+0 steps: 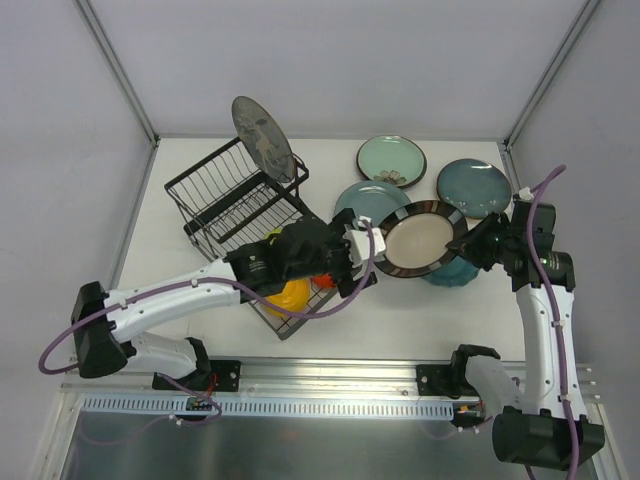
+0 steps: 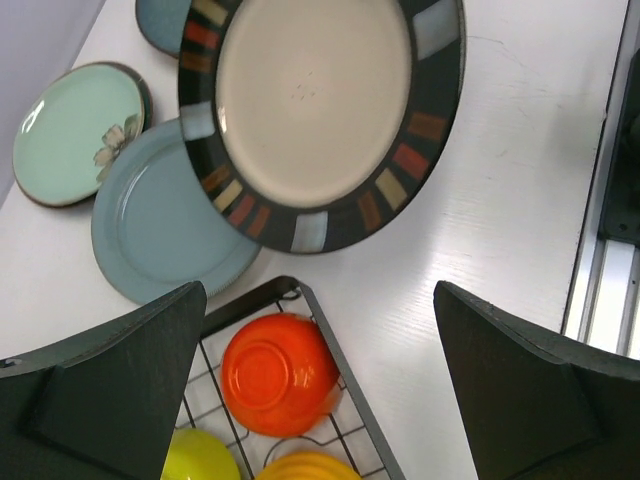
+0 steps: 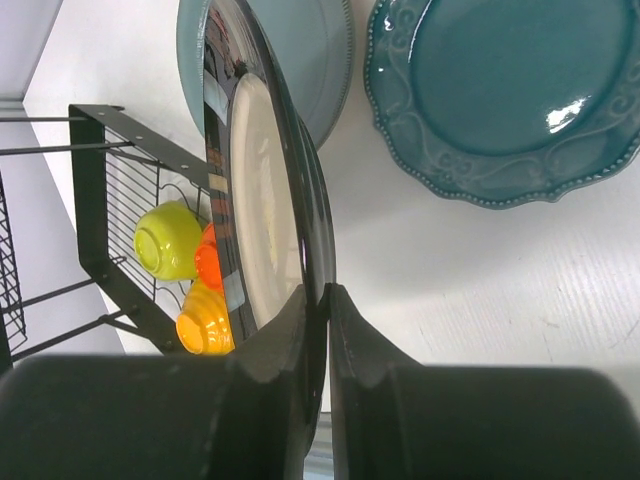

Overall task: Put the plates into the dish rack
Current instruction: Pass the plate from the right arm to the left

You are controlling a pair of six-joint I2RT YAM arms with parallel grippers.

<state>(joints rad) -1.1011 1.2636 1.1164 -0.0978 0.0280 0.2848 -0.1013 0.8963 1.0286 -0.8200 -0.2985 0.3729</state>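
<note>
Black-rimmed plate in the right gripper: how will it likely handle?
The black-rimmed plate looks like stiff ceramic, likely heavy, so it may pivot in the right gripper, which pinches only its rim. Its shiny glaze probably makes it slippery. Dropped, it would likely chip.

Orange bowl (image 2: 280,375), lime bowl (image 2: 200,458), yellow bowl (image 2: 312,468) — clustered close together.
</note>
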